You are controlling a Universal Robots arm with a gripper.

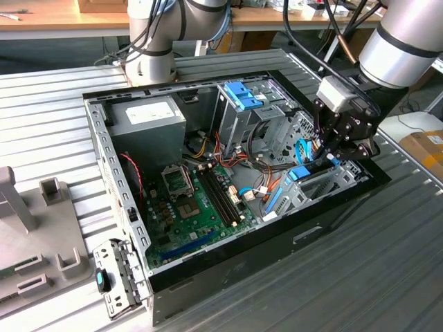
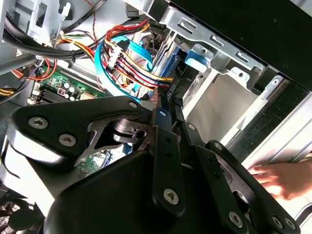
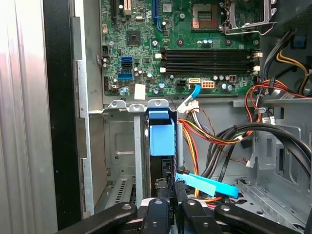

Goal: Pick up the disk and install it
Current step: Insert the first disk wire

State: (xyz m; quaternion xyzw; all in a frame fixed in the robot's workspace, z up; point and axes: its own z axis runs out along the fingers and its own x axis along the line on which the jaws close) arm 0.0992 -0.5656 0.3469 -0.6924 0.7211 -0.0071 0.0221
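The open computer case holds the motherboard (cables beside it); the disk stands in its bay beside that board, end effector clamped on the disk's end.

The disk stands edge-on in its bay, its label hidden; the gripper covers its near end, and a hand beside the case is blurred.
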